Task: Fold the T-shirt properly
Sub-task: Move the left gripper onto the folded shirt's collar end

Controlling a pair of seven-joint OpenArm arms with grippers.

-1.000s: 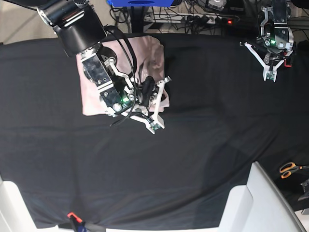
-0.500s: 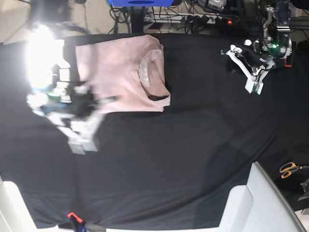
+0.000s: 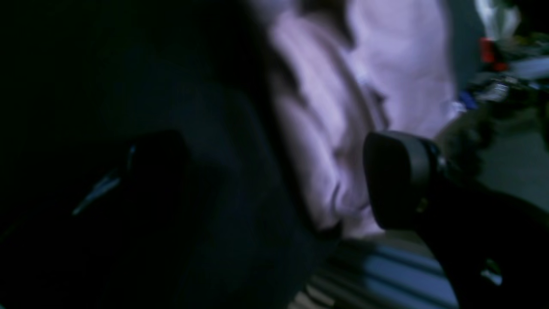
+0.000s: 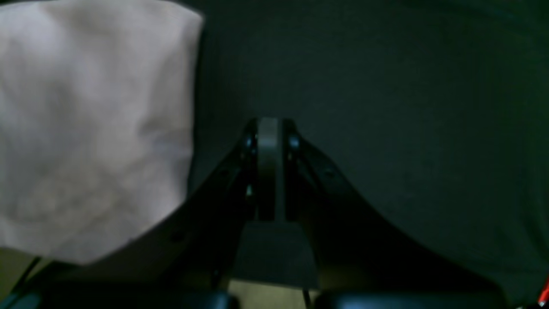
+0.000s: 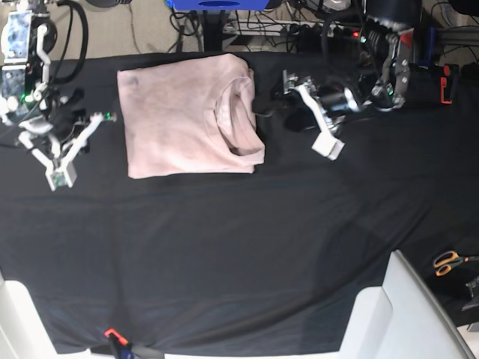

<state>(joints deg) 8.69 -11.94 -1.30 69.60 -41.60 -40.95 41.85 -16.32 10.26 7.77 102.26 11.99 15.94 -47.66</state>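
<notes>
The pale pink T-shirt (image 5: 179,116) lies folded into a rectangle on the black table cloth (image 5: 247,247), collar (image 5: 232,120) toward its right side. My left gripper (image 5: 308,112) is open, just right of the collar and apart from it. In the left wrist view its fingers (image 3: 396,180) stand wide apart, with the blurred shirt (image 3: 343,107) beyond them. My right gripper (image 5: 60,178) is left of the shirt and apart from it. In the right wrist view its fingertips (image 4: 268,133) are pressed together and empty over the cloth, with the shirt's corner (image 4: 85,128) to the left.
Orange-handled scissors (image 5: 449,262) lie at the right edge. A white panel (image 5: 404,314) stands at the bottom right and another (image 5: 15,321) at the bottom left. A small red clip (image 5: 112,333) sits at the front edge. Cables and a blue object (image 5: 217,4) lie behind the table.
My right arm has swung off the shirt to the table's left side. My left arm has moved left from the far right corner toward the collar side.
</notes>
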